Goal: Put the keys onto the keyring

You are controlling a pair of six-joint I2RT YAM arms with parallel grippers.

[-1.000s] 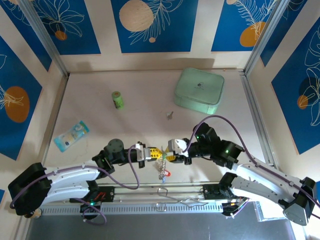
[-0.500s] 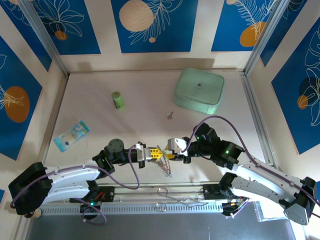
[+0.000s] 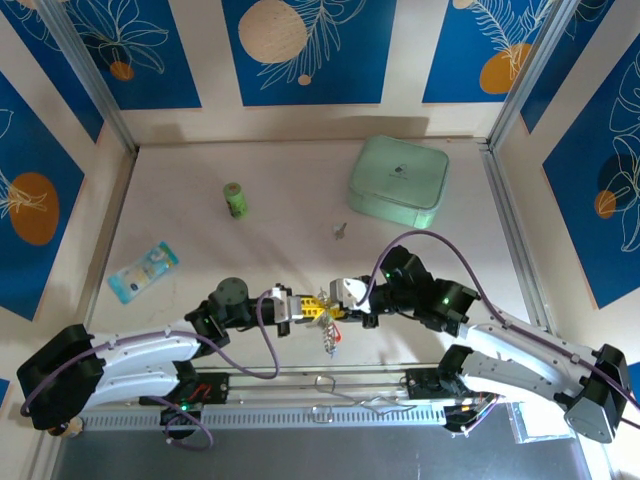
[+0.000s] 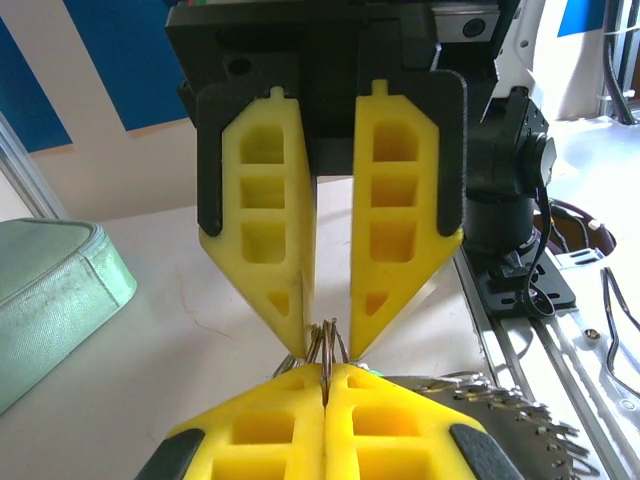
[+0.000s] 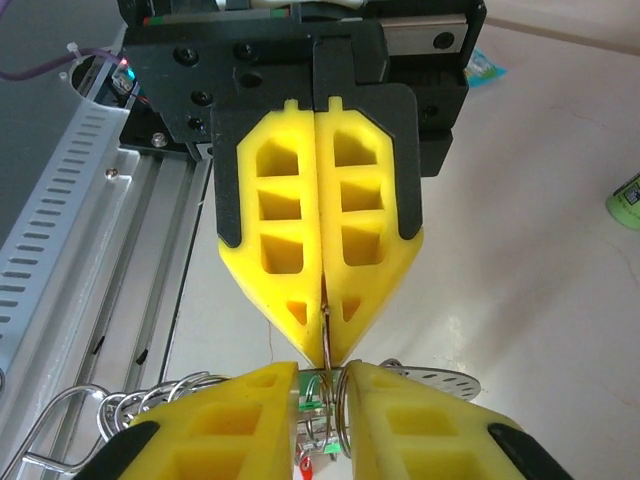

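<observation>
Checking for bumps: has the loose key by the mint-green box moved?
No. The loose key keeps its spot, near-left of the mint-green box.

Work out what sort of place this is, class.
Probably a robot test booth: two robot arms bolted at the edge of a table, blue leaf-patterned wall panels enclosing it, and props like a green box and bottle.

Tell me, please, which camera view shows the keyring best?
The right wrist view: there the keyring is close and large, its silvery loops between the right fingers. The left wrist view shows a short stretch of it; the top external view, a tiny glint.
</observation>
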